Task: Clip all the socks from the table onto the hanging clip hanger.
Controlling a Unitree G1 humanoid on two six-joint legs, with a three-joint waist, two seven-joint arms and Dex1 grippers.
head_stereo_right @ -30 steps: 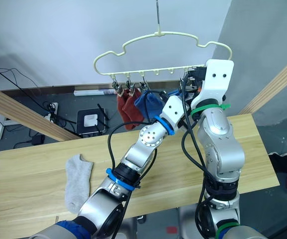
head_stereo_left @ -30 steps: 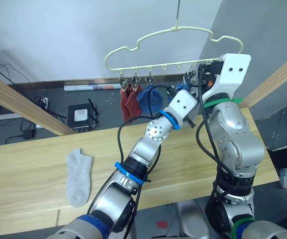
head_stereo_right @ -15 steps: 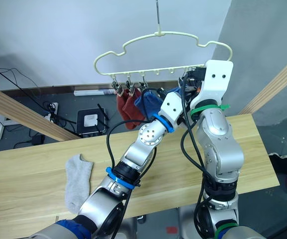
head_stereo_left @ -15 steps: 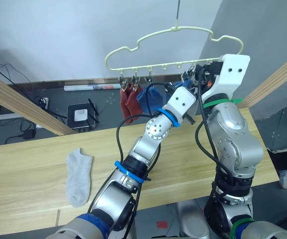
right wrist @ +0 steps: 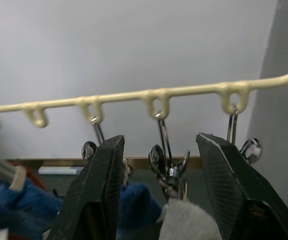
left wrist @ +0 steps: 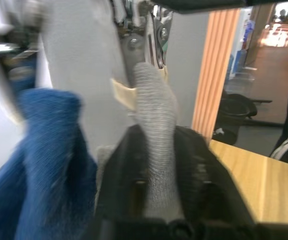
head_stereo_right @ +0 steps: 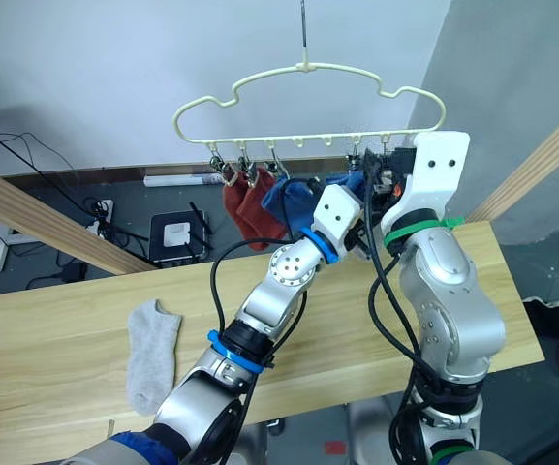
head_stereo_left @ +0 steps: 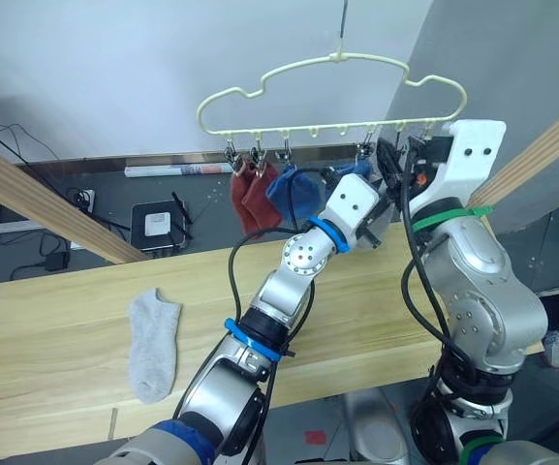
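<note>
The clip hanger (head_stereo_left: 329, 64) hangs above the table (head_stereo_left: 56, 300). Two red socks (head_stereo_left: 250, 197) and a blue sock (head_stereo_left: 294, 192) hang from its left clips, and a second blue sock (head_stereo_left: 355, 170) hangs further right. My left gripper (left wrist: 156, 145) is opening around a grey sock (left wrist: 153, 110), with its end up against a silver clip (left wrist: 151, 30). My right gripper (right wrist: 159, 140) is open, one finger on each side of that clip (right wrist: 168, 170), with the grey sock (right wrist: 188, 222) just below. Another grey sock (head_stereo_left: 153, 344) lies flat on the table's left part.
Slanted wooden poles stand at the left (head_stereo_left: 46, 208) and at the right (head_stereo_left: 536, 155) of the table. Behind the table, on the floor, are a black box (head_stereo_left: 153, 223) and cables. Both arms cross closely under the hanger's right end.
My right arm has shifted a little to the right. The hanger has swung slightly to the left. The left gripper stays at the clip with the grey sock.
</note>
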